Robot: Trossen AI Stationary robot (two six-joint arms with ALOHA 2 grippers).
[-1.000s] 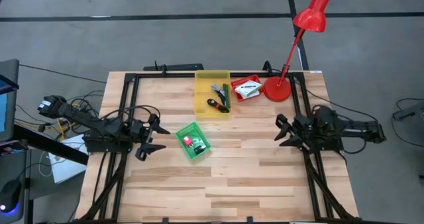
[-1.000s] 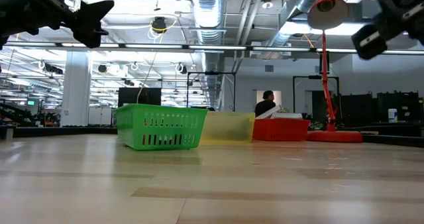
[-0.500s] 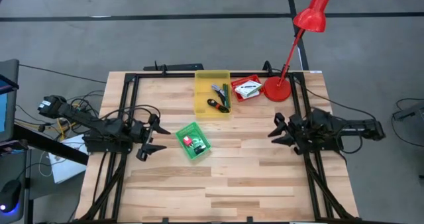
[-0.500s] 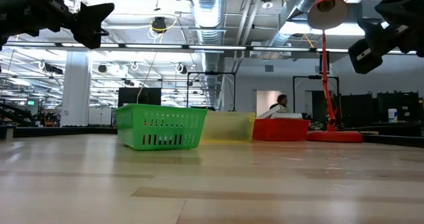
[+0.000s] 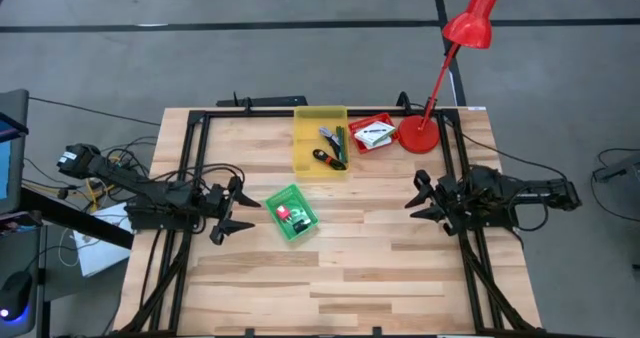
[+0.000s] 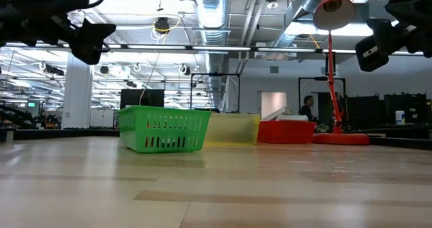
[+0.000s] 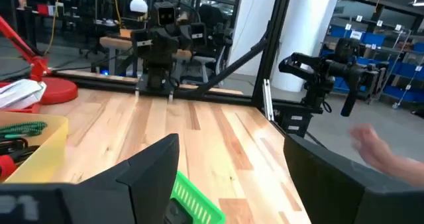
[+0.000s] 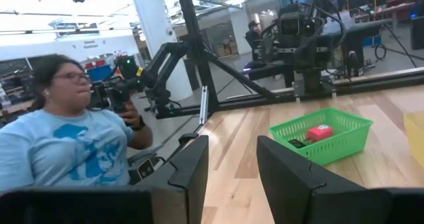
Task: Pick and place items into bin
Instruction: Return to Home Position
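- Bright all over from ceiling strip lights [image 6: 148, 47] (loads of them).
- Table [image 5: 340, 278] evenly lit, hardly any shadow.
- Pale sheen on the wood low down.

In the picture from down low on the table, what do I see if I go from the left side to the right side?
left gripper, up high → green bin → yellow bin → red bin → red lamp → right gripper, up high

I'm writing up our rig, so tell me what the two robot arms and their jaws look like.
Both the left arm and right arm are black, jointed and blocky, with thin black cables looping along them. Each ends in two flat, angular black jaws.
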